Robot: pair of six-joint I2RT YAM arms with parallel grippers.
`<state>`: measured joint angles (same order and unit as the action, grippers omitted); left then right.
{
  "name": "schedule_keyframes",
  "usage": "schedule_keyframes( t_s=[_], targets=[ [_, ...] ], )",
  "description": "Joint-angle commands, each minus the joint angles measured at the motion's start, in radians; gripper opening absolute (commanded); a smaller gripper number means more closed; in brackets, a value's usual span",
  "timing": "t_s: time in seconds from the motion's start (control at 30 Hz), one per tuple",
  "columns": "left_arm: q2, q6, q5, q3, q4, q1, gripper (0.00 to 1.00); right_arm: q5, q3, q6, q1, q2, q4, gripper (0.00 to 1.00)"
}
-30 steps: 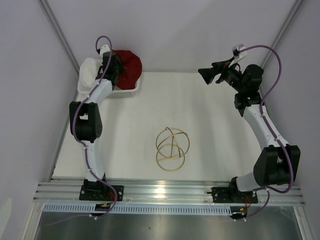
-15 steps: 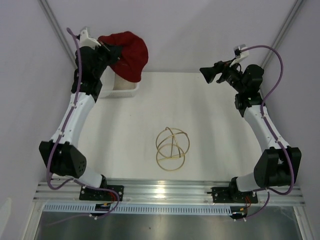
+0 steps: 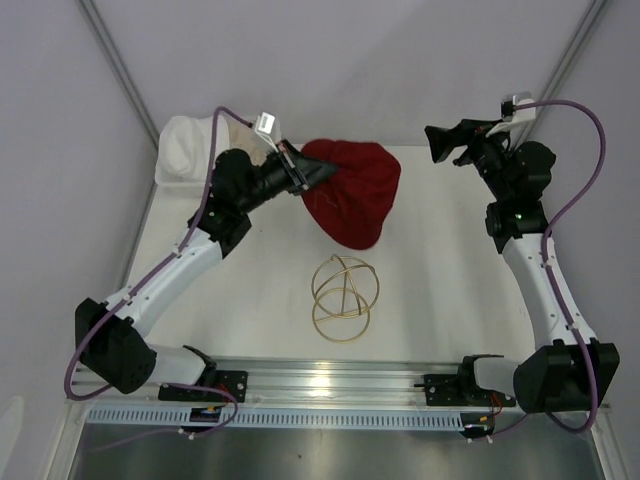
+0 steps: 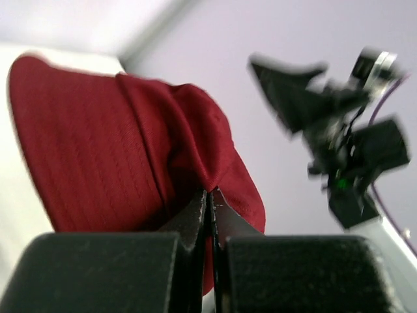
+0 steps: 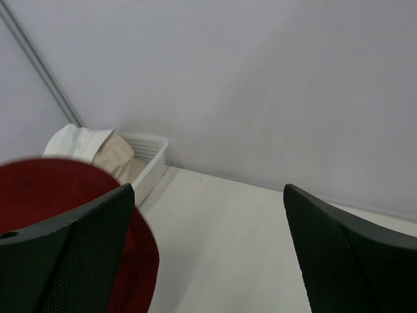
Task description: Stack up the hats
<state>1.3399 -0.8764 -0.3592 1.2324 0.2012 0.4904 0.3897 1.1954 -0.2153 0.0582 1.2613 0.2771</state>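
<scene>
My left gripper (image 3: 308, 176) is shut on a fold of the dark red hat (image 3: 352, 198) and holds it in the air above the far middle of the table. The left wrist view shows the fabric pinched between the closed jaws (image 4: 210, 193), with the hat (image 4: 98, 150) hanging beyond. The white hat (image 3: 185, 145) and the cream-beige hat (image 5: 115, 154) lie in the white mesh basket (image 5: 151, 151) at the far left. My right gripper (image 3: 441, 146) is open and empty at the far right, facing the red hat (image 5: 45, 195). The grey hat is out of view.
A gold wire sphere frame (image 3: 343, 298) stands on the table's middle, just in front of and below the hanging red hat. The enclosure's back wall is close behind both grippers.
My left arm has lifted the dark red hat out of the basket and swung it right, over the table's middle. My right arm has shifted slightly right and up, still open.
</scene>
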Motion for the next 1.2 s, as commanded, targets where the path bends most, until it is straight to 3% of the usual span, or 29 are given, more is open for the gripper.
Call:
schedule_keyframes(
  t_s=[0.0,0.23,0.5,0.7,0.83,0.97,1.17],
  targets=[
    [-0.071,-0.096,-0.087,-0.063,0.092,0.039,0.01,-0.095,-0.01,0.036,-0.011,-0.054,-0.018,0.99],
    [-0.221,-0.096,-0.101,-0.165,0.035,0.126,0.01,-0.062,-0.014,0.011,-0.012,-0.054,-0.003,0.99],
    [-0.326,-0.16,0.017,-0.223,0.075,0.148,0.01,0.026,0.001,-0.035,-0.006,-0.036,-0.002,0.99],
    [-0.298,-0.223,-0.058,-0.204,0.033,0.186,0.01,-0.126,0.083,-0.11,0.019,-0.057,-0.133,0.99],
    [-0.375,-0.24,-0.061,-0.298,0.014,0.186,0.01,-0.008,-0.068,-0.171,0.025,-0.144,-0.029,0.99],
    [-0.455,-0.24,-0.04,-0.332,-0.002,0.189,0.01,-0.067,-0.166,-0.185,0.048,-0.198,-0.146,0.99],
    [-0.522,-0.274,0.057,-0.381,0.009,0.192,0.01,-0.049,-0.247,-0.24,0.075,-0.244,-0.19,0.99]
  ],
)
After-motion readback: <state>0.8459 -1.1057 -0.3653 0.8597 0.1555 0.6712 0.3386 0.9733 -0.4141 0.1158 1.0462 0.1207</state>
